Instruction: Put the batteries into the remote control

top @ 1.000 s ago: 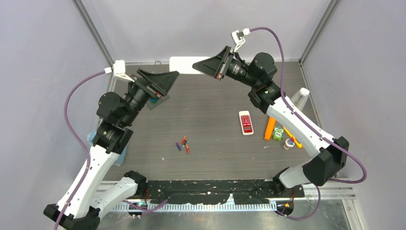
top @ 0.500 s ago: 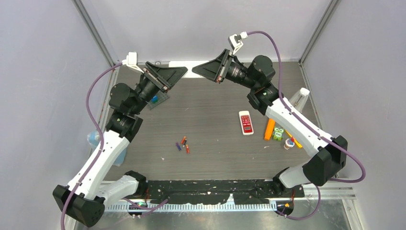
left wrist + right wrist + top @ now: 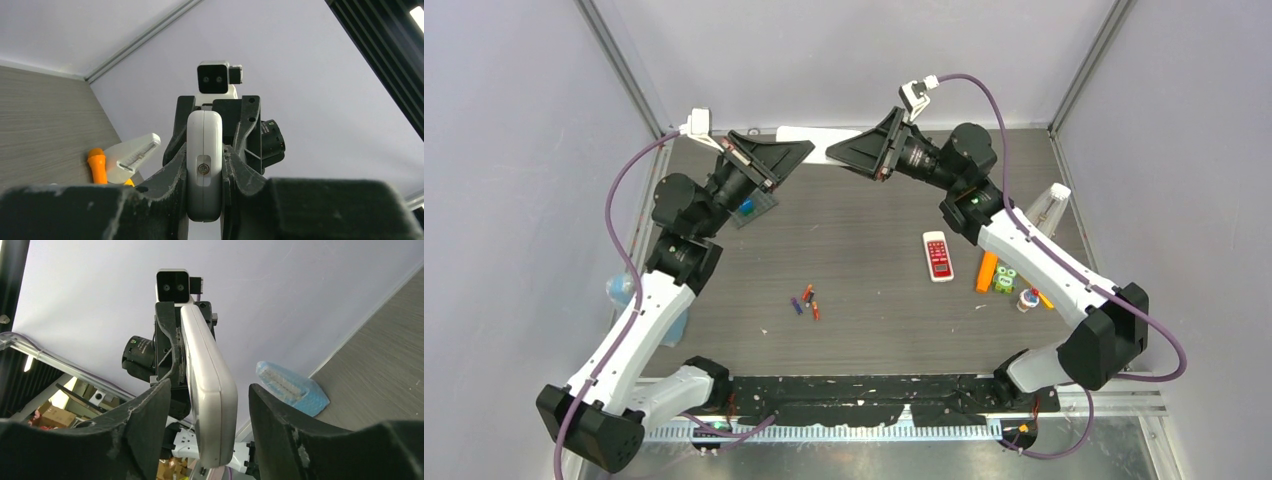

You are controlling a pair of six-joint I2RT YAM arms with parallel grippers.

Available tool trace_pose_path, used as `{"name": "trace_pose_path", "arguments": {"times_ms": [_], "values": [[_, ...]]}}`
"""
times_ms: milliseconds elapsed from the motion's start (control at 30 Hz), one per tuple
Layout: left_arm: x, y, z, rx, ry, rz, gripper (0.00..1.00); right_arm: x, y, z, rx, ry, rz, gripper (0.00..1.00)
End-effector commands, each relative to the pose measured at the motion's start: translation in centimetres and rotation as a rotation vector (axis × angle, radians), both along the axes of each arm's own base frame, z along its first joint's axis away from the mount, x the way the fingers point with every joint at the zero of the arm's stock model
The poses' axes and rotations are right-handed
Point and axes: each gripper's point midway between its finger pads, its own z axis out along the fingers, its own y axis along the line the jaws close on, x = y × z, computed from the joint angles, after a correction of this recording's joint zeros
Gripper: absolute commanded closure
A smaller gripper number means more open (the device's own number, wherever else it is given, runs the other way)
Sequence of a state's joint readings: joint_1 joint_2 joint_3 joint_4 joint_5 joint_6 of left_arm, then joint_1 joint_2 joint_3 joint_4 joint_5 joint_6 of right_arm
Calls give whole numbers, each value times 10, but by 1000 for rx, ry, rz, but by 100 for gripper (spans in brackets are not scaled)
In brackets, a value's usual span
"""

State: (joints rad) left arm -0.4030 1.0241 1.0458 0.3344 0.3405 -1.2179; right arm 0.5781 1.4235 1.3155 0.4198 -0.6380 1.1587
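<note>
A white remote control (image 3: 820, 137) hangs in the air at the back of the table, between both grippers. My left gripper (image 3: 204, 150) is shut on one end of the remote control (image 3: 204, 165), its pads pressed against both flat sides. My right gripper (image 3: 207, 407) stands open around the other end of the remote control (image 3: 207, 390), with a gap on each side. Seen from above, the left gripper (image 3: 796, 150) and right gripper (image 3: 842, 152) point at each other. Several tiny batteries (image 3: 806, 300), red-orange and blue-purple, lie loose in the middle of the table.
A small white and red remote (image 3: 938, 256) lies right of centre, beside an orange stick (image 3: 988, 268) and a green toy (image 3: 1005, 280). A clear tray with a blue item (image 3: 746, 208) sits under the left arm. A blue packet (image 3: 292, 388) lies at the left edge.
The left arm moved to the remote control and its gripper shut on it. The right gripper, which was gripping the remote control, has opened.
</note>
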Motion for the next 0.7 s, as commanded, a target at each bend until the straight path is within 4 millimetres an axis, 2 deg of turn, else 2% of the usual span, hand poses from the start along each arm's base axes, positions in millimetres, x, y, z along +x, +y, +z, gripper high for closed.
{"name": "trace_pose_path", "arguments": {"times_ms": [0,133,400,667], "values": [[-6,12,11,17,-52,41,100,-6,-17,19,20,-77,-38,32],[-7,15,9,28,-37,41,100,-2,-22,16,4,-72,-56,32],[-10,14,11,11,-13,1,100,2,-18,3,-35,-53,-40,46],[-14,6,15,-10,-9,-70,100,6,-16,-3,-66,-67,-36,45]]}}
